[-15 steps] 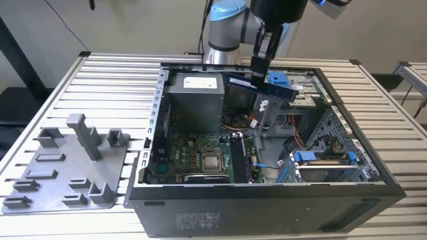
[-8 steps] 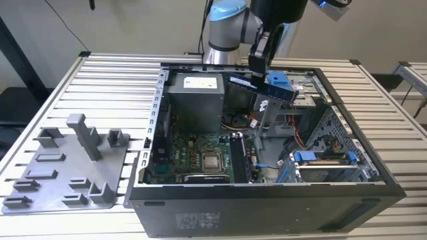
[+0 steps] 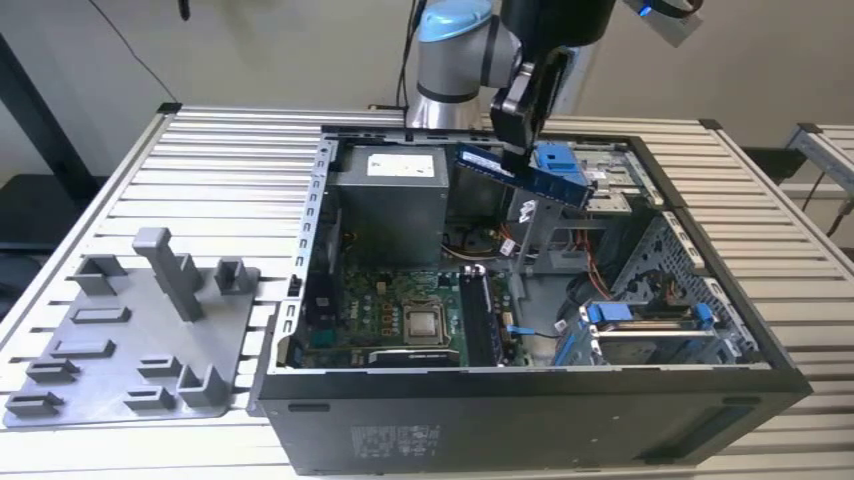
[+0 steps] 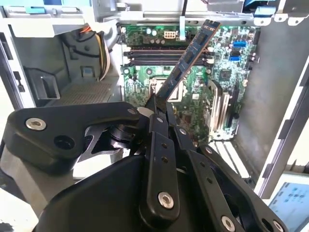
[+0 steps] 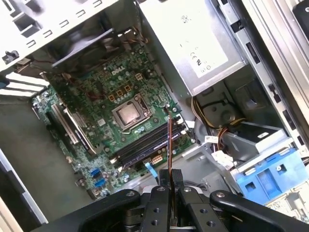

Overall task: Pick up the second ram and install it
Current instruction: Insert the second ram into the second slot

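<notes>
While it hangs above the open computer case (image 3: 534,390), the claw (image 4: 158,104) grips the second ram (image 4: 193,50).

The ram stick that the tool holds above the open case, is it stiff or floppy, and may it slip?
Probably stiff: the ram stick juts straight from the tool without sagging. Likely light, since a pinch near its middle carries it. It might pivot or slip, being thin and held tilted.
</notes>
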### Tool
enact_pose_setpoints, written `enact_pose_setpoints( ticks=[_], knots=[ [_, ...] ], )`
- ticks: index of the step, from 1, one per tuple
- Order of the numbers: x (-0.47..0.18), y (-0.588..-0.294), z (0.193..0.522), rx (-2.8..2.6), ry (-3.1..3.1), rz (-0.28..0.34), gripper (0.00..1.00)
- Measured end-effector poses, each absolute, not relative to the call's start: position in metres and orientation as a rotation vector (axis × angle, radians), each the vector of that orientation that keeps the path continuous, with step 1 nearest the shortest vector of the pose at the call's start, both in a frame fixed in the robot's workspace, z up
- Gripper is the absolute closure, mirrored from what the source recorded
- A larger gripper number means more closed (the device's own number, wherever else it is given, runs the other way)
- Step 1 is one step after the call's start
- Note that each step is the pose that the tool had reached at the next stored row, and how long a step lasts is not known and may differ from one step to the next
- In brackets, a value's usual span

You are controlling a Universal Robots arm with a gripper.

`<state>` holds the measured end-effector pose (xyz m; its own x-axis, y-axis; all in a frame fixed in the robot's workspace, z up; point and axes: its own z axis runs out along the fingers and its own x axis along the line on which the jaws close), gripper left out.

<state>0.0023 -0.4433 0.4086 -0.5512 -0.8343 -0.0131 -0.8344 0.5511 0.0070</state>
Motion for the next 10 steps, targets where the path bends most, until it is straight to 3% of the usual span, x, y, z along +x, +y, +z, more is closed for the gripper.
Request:
enact_pose_setpoints(
  ticks=[10],
  knots=[
    [0.0023,-0.4433,0.4084,-1.307,2.847,0.019,0.87]
  ],
)
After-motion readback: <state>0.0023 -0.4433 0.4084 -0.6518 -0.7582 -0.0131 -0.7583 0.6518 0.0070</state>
